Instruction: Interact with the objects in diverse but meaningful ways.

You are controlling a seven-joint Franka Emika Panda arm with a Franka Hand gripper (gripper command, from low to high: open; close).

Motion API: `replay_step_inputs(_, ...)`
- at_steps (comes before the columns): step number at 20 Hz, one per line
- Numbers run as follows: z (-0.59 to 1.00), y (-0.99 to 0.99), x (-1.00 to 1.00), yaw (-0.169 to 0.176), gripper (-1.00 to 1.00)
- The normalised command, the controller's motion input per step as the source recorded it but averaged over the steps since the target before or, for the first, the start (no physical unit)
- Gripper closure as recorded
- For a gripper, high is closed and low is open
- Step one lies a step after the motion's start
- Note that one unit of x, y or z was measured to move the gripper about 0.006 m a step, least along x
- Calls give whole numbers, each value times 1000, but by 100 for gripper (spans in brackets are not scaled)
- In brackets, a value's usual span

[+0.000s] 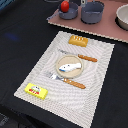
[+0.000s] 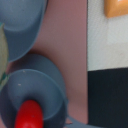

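Tomato (image 1: 65,6) sitting in a small grey pot (image 1: 70,12) at the far edge of the bench, on a pink tray (image 1: 107,31). In the wrist view, tomato (image 2: 29,114) seen as a red shape inside the pot (image 2: 35,82), blurred. Second, larger grey pot (image 1: 92,12) just beside the first on the same tray; pale bowl (image 1: 123,17) at the far corner on the exterior view's right, cut off by the frame edge.

Fish (image 1: 67,66) lying on a tan plate (image 1: 59,73) mid-mat. Checked mat (image 1: 95,80) covering the bench centre. Biscuit block (image 1: 78,40) on the mat's far side, near the tray; one corner also visible in the wrist view (image 2: 118,7). Yellow packet (image 1: 35,90) at the mat's near corner, exterior view's left. Knife (image 1: 80,56) beyond the plate, fork (image 1: 67,80) on its near side, both orange-handled.

Gripper not visible in either view; jaw state cannot be told.
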Motion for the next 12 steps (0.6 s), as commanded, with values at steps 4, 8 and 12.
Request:
replay_step_inputs(4, -354, 151, -108, -6, -100)
replay_step_inputs(8, -309, 141, 0, -24, -100)
replay_step_inputs(12, -365, 176, 26, -33, -100)
